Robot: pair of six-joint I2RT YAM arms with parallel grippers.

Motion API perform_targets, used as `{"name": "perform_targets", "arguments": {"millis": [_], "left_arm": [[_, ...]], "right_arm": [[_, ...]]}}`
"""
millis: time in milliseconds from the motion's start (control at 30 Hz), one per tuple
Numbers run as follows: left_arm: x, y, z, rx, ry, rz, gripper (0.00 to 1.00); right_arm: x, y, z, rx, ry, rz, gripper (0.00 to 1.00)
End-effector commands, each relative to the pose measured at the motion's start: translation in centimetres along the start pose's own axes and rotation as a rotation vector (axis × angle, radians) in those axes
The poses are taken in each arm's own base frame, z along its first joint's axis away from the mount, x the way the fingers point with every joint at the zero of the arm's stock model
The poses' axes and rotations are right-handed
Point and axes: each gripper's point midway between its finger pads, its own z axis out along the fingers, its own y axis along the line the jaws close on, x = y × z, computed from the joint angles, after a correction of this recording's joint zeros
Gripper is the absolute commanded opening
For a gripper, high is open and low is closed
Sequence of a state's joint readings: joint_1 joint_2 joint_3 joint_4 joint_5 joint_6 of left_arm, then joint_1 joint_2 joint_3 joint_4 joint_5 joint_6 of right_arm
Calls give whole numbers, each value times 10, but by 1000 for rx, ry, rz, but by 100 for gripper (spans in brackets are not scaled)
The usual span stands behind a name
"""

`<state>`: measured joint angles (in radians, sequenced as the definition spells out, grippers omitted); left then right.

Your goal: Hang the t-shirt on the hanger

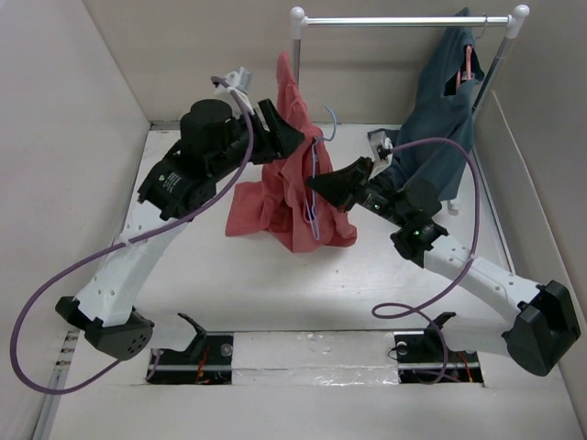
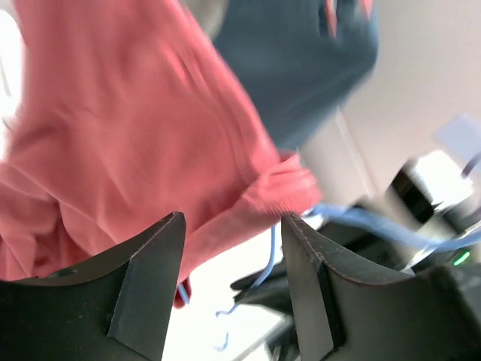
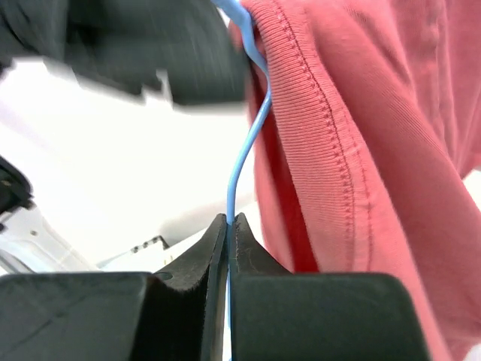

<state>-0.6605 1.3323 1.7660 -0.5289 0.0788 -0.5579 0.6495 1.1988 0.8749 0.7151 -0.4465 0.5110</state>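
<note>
From above, we see the t-shirt (image 1: 289, 197) in a bunched, upright drape in the middle of the table (image 1: 275, 302), its lower folds resting on the surface and its top rising to a peak. The left gripper (image 1: 290, 137) sits at the t-shirt's upper left side; from here we cannot tell whether it touches the cloth. The right gripper (image 1: 316, 183) is at the t-shirt's right side, on the hanger (image 1: 313, 206), whose thin wire runs down the front of the t-shirt with its hook sticking out above and to the right. Behind the t-shirt stands a white rail (image 1: 404, 20), and to the t-shirt's right a teal garment (image 1: 445, 110) hangs from it on a pink hanger (image 1: 468, 64)

In the left wrist view, which is blurred, the left gripper (image 2: 233, 218) has its jaws apart. The t-shirt (image 2: 128, 135) fills the space beyond them, and its edge crosses the gap past the tips. The hanger (image 2: 267, 263) shows below that edge, and the teal garment (image 2: 301, 60) lies beyond the t-shirt

In the right wrist view, the right gripper (image 3: 228, 222) has its jaws pressed together on the wire of the hanger (image 3: 239, 158). The ribbed edge of the t-shirt (image 3: 361, 150) lies just beside the wire
</note>
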Motion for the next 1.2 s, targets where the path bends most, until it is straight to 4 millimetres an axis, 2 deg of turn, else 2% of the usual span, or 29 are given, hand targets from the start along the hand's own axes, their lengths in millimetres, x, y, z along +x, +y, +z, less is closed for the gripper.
{"name": "perform_targets", "arguments": {"millis": [0,133,200,233,267,333,433,533,600,700,733,833,900,933,967,1000,1033,1067,1133,1167], "left_arm": [[-74,-15,-30,29,-281,-111,51],[-92,-17,-26,23,-349,-151,54],[-101,-15,-27,17,-381,-168,61],[-106,-16,-25,31,-388,-177,68],[-113,-8,-18,20,-385,-187,73],[-101,-13,-2,46,-302,-185,73],[-88,-7,31,41,-233,-180,73],[-83,-14,43,88,-199,-171,73],[-74,-18,59,123,-146,-170,73],[-65,-12,75,109,-108,-183,73],[-62,-16,76,121,-100,-187,73],[-50,-24,85,165,-57,-210,68],[-41,-27,89,170,-34,-215,61],[-43,-30,89,187,-40,-220,56],[-34,-27,91,187,-19,-232,42],[-30,-29,91,204,-8,-245,35],[-35,-34,86,230,-28,-248,25],[-30,-30,88,220,-21,-260,9],[-25,-24,87,194,-6,-266,0],[-21,-21,86,181,1,-269,0]], "right_arm": [[-33,11,-4,-34,-139,-98,0],[-40,12,-9,-38,-149,-105,0],[-42,14,-10,-58,-143,-108,0],[-44,13,-12,-55,-146,-110,0],[-45,15,-12,-61,-145,-103,0],[-47,19,-13,-70,-144,-107,0],[-48,21,-15,-69,-138,-105,0],[-46,23,-16,-74,-122,-103,0],[-45,23,-16,-72,-112,-101,0],[-45,22,-15,-65,-104,-105,0],[-45,22,-15,-64,-101,-103,0],[-41,18,-13,-55,-87,-96,0],[-38,15,-9,-54,-77,-90,0],[-36,14,-8,-55,-72,-88,0],[-34,12,-7,-54,-64,-80,0],[-31,8,-4,-49,-55,-74,0],[-28,6,-4,-43,-49,-69,0],[-25,3,-3,-35,-41,-62,0],[-20,-2,-3,-15,-34,-45,0],[-21,-7,-4,-4,-34,-37,0]]}}
